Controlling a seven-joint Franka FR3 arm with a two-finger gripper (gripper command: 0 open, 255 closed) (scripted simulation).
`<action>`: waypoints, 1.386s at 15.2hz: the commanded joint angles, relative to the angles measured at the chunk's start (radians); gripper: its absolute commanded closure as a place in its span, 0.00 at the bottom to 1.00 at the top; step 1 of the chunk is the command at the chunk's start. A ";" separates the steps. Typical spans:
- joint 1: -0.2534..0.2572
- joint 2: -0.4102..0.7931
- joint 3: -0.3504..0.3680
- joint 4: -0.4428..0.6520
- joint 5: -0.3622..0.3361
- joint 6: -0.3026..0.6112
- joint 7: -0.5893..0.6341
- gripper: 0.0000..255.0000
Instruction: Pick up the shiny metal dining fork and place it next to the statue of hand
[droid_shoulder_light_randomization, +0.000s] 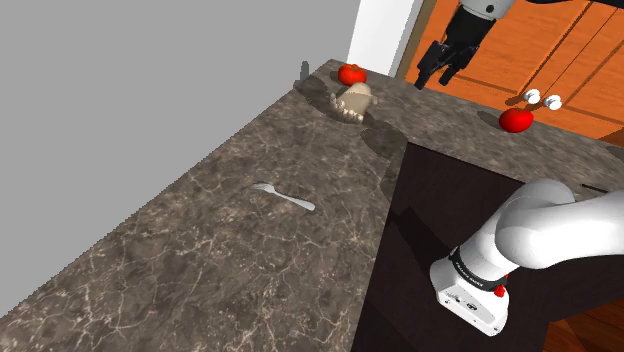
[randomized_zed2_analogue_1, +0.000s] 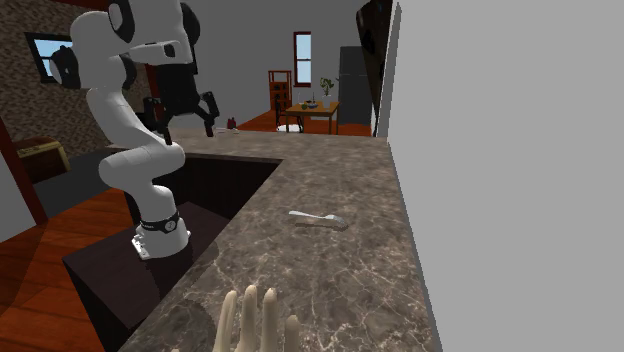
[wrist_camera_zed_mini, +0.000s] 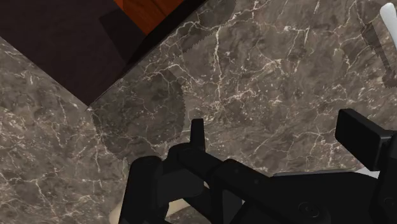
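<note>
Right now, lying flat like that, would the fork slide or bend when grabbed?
The fork looks thin and silvery, so it is probably stiff and light. It lies flat on the smooth-looking counter, so it may well skid if nudged. Its low profile likely leaves little to pinch.

The gripper (wrist_camera_zed_mini: 280, 130) hangs over a dark, white-veined stone worktop (wrist_camera_zed_mini: 267, 70), its two black fingers (wrist_camera_zed_mini: 361, 135) standing well apart with nothing between them. A round shadow (wrist_camera_zed_mini: 143, 111) lies on the stone just beside the smaller-looking finger. The worktop's inner corner borders the dark stand (wrist_camera_zed_mini: 51, 38), and beyond it runs a strip of orange-brown floor (wrist_camera_zed_mini: 159, 13). A pale, slim fork (wrist_camera_zed_mini: 389, 22) is cut off by the picture's edge. A beige shape (wrist_camera_zed_mini: 119, 213) peeks from under the gripper's body.
</note>
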 joint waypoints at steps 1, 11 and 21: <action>0.000 0.000 0.000 0.000 0.000 0.000 0.000 0.00; 0.068 0.159 0.148 -0.085 0.045 0.229 0.123 0.00; 0.116 0.418 0.296 -0.059 0.030 0.441 0.262 0.00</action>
